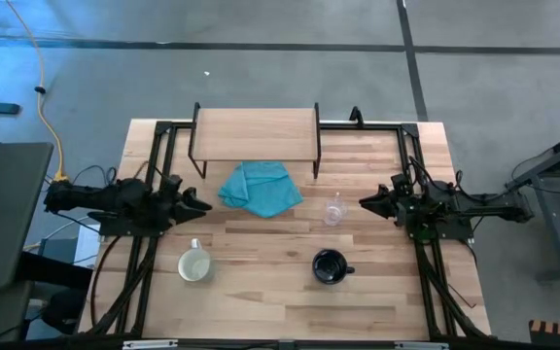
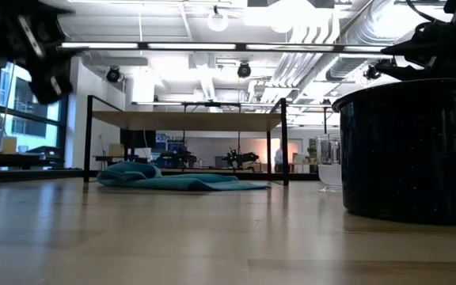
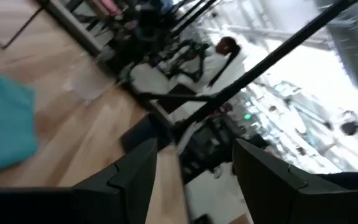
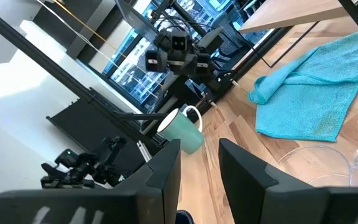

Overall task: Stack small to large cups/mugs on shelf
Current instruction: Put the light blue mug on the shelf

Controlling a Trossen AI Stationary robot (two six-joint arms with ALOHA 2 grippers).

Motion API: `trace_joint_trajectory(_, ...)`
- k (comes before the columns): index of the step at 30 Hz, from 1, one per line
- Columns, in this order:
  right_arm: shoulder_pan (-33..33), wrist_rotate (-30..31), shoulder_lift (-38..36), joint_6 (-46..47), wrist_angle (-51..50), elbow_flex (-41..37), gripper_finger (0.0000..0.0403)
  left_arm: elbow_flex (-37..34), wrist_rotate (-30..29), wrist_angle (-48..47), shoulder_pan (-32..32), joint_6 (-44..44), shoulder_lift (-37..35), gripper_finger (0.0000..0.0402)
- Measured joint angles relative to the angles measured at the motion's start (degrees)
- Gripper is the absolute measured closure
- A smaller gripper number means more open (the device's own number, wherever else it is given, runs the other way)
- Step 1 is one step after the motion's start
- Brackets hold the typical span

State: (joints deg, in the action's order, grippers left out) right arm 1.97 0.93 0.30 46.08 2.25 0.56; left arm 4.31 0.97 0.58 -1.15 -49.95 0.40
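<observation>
Wooden shelf [image 1: 255,133] standing empty at far edge; pale mug [image 1: 194,265], black mug [image 1: 330,266], glass cup [image 1: 334,211] sitting on surface [image 1: 261,292]. Left fingers [image 1: 202,205] spread, right fingers [image 1: 366,203] parted, holding nothing.

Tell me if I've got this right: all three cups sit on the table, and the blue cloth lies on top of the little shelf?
Not quite. The blue cloth lies on the table in front of the shelf, as the high view shows. The cups are on the table.
</observation>
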Motion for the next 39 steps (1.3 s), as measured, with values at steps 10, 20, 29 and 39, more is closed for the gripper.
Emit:
trace_joint_trajectory(10,0.0,2.7,0.0,-5.2,0.1,0.0,0.0302,8.4,9.1,9.8,0.0,-6.1,2.5,0.0202)
trace_joint_trajectory(20,0.0,3.7,0.0,-6.0,0.5,0.0,0.0302,20.2,14.1,2.4,0.0,2.8,12.8,0.0202)
trace_joint_trajectory(29,0.0,3.8,0.0,-6.0,0.5,0.0,0.0302,42.7,13.7,-35.4,0.0,17.1,31.7,0.0202)
trace_joint_trajectory(39,0.0,3.8,0.0,-6.1,0.5,0.0,0.0302,55.5,20.4,-62.1,-3.3,16.9,47.7,0.0202)
